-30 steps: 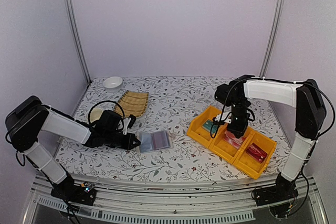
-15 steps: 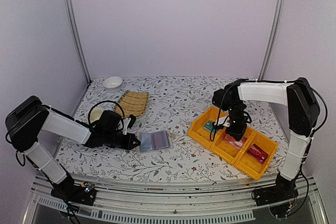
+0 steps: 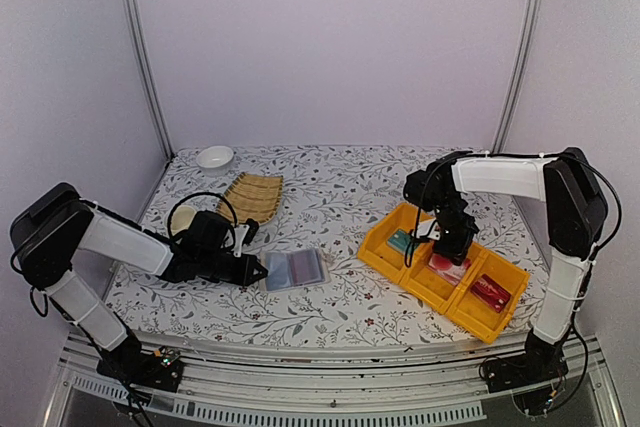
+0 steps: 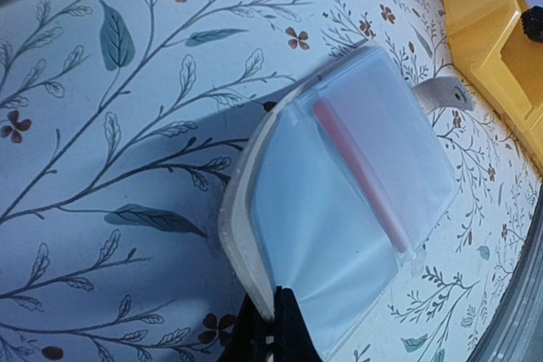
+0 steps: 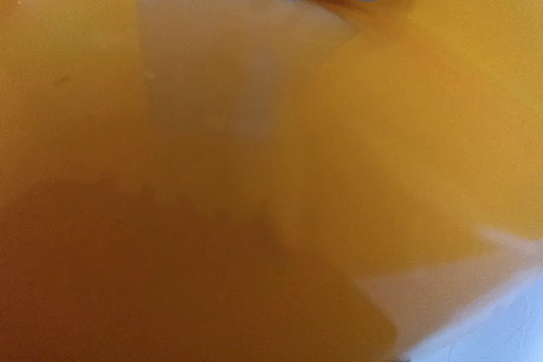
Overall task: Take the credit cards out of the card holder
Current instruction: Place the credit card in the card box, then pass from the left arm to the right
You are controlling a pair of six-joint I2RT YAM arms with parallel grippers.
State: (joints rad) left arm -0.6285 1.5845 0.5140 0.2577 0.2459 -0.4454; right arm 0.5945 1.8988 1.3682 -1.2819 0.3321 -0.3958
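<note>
Beige outside and grey-blue inside, the card holder (image 3: 293, 268) lies open on the flowered table (image 3: 340, 187), a little left of the frame's centre. The left gripper (image 3: 261, 271) pinches its left edge, the fingers (image 4: 287, 336) closed tight on the rim at the bottom of the wrist view. The teal card (image 3: 402, 240) lies in the leftmost yellow tray (image 3: 378, 261), the pinkish card (image 3: 447, 266) in the middle one. The right gripper (image 3: 446, 247) hangs low over these trays; its jaws are open, though how far, and whether they are moving, I cannot tell.
</note>
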